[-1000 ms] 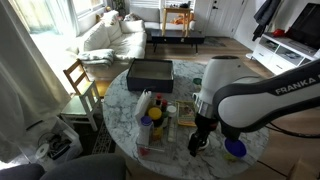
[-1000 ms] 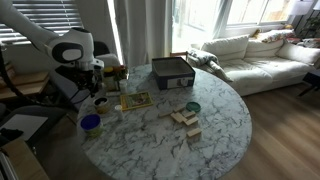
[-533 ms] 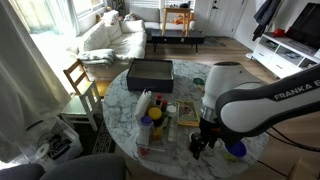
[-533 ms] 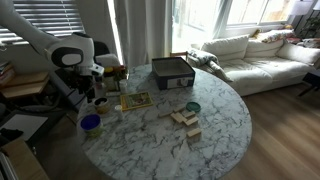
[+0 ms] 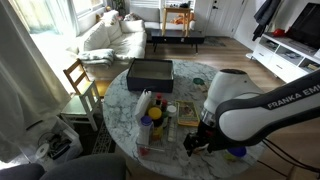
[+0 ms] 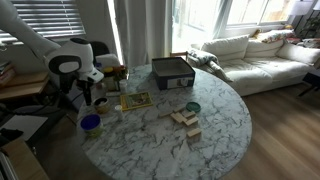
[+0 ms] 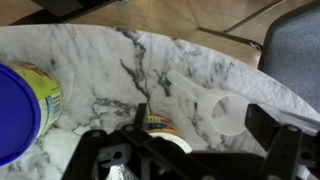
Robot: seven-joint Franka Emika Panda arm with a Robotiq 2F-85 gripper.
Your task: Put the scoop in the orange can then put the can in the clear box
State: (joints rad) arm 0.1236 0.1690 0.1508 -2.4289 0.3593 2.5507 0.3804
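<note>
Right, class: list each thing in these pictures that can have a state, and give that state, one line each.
gripper: open, holding nothing, low over the table.
scoop: lying on the marble, not in the can.
orange can: on the table beneath the gripper, outside the clear box.
clear box: open-topped, items inside.
dark grey box: open.

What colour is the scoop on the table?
The scoop is translucent white; wrist view shows it best.

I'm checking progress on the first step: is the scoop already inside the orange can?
No, in the wrist view the white scoop lies flat on the marble table, not inside any container.
</note>
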